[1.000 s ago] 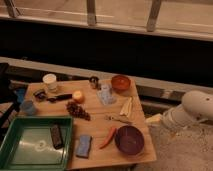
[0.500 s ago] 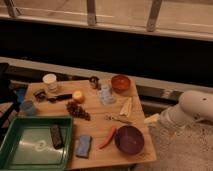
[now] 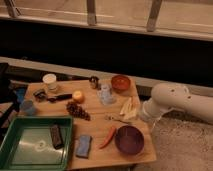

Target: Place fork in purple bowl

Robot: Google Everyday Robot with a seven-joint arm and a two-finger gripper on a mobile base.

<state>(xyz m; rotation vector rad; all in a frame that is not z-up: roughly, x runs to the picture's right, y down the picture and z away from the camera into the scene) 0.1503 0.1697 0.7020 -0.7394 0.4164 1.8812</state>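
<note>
At the table's (image 3: 112,156) right edge the gripper (image 3: 136,115) hangs spread and empty, near the fork (image 3: 116,119), which lies on the tabletop just behind the purple bowl (image 3: 129,139) at the front right corner. Nothing seems done yet: grasp, carry and drop remain.

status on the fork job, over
Gripper open, empty, at table's right edge. Fork on table, not yet in purple bowl. Red chili lies left of bowl.
</note>
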